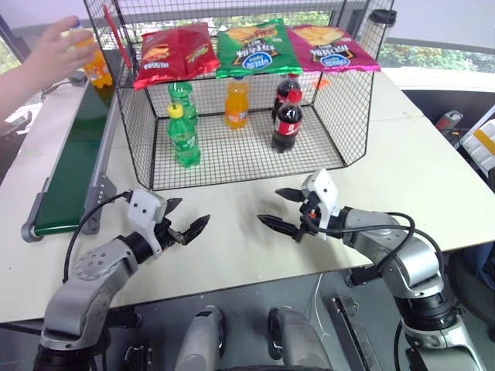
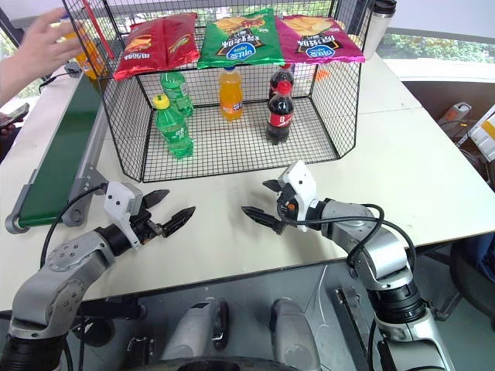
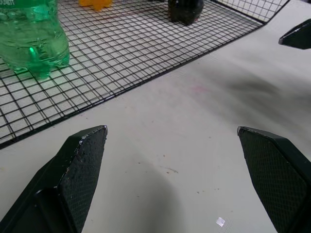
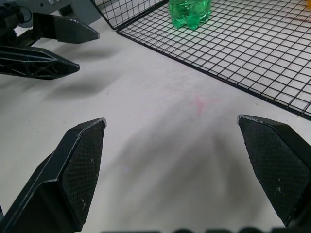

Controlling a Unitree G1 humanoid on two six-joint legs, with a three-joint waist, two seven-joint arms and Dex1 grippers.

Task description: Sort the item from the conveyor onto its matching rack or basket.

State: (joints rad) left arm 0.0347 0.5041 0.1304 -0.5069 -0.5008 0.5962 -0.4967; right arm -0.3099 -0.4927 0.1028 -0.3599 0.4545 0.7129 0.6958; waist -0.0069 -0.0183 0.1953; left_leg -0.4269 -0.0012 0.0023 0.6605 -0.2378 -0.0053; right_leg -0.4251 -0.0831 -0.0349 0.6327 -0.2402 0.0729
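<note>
You're waiting: both grippers, left and right, wide open, empty; a hand is setting the soda bottle on the conveyor, so reach left next

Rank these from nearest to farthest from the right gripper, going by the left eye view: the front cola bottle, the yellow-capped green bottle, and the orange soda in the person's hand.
1. Front cola bottle: in the basket, just beyond the right gripper.
2. Yellow-capped green bottle: at the basket's front left.
3. Orange soda: far left, in the person's hand over the conveyor.
</note>
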